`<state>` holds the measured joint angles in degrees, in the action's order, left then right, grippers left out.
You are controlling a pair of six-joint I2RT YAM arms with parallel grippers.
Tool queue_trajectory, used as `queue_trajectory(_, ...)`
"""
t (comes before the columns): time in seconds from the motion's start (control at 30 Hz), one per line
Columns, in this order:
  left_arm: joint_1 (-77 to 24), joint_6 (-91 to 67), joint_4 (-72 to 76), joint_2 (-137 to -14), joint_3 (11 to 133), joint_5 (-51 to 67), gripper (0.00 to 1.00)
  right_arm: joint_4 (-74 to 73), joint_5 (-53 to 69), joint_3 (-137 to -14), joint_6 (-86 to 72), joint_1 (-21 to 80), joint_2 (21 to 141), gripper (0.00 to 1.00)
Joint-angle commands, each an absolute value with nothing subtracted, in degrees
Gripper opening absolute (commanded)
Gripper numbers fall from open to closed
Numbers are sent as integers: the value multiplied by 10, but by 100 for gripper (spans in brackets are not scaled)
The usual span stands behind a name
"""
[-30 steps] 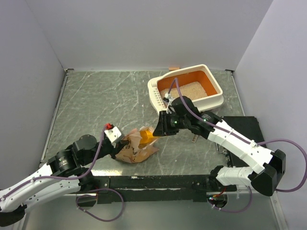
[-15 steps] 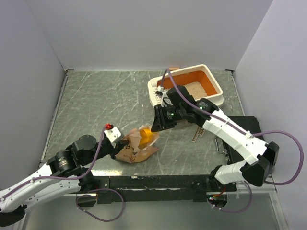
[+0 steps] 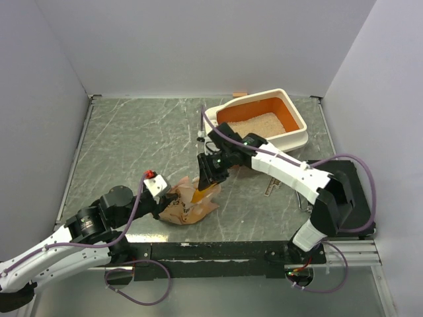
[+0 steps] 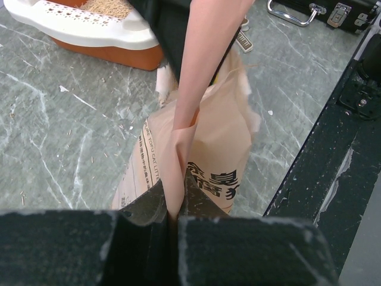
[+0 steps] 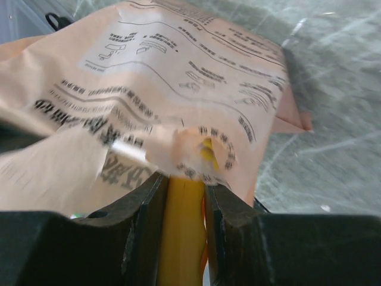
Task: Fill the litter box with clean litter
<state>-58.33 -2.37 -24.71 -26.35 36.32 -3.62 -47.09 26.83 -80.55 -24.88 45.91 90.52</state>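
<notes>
The litter box [image 3: 299, 137] stands at the back right, cream outside and orange inside, with pale beige litter [image 3: 256, 123] spread in it. It also shows in the left wrist view [image 4: 89, 30], with litter [image 4: 107, 7] in it. A crinkled tan paper bag [image 3: 180, 206] stands at the front centre. My left gripper [image 3: 164, 198] is shut on a fold of the bag [image 4: 202, 149]. My right gripper [image 3: 207, 177] is shut on the handle of the yellow-orange scoop [image 5: 184, 226]. The scoop [image 3: 202, 193] points into the bag's mouth, its head hidden by the paper [image 5: 178, 89].
A flat black box [image 3: 344, 191] lies at the right, under my right arm, and shows in the left wrist view [image 4: 333, 12]. A small flat strip [image 3: 269, 188] lies on the marbled table beside it. A small orange piece [image 3: 239, 94] lies against the back wall.
My right gripper has moved a little left and down and turned, still at the bag's mouth with the scoop. The left gripper and bag have not moved.
</notes>
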Motion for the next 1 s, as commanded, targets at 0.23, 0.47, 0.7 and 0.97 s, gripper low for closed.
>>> queue_trajectory(0.23, -587, -28, -169, -257, 388, -11, 1, -217, 399, -675, -343, 495, 983, 0)
queue_trajectory(0.47, -586, -28, -169, -260, 387, -9, 1, 14, 461, -570, -445, 493, 962, 0)
queue_trajectory(0.7, -587, -26, -170, -262, 385, -4, 1, 220, 482, -455, -554, 481, 928, 0)
queue_trajectory(0.97, -587, -26, -168, -266, 384, -4, 1, 304, 468, -364, -613, 459, 854, 0)
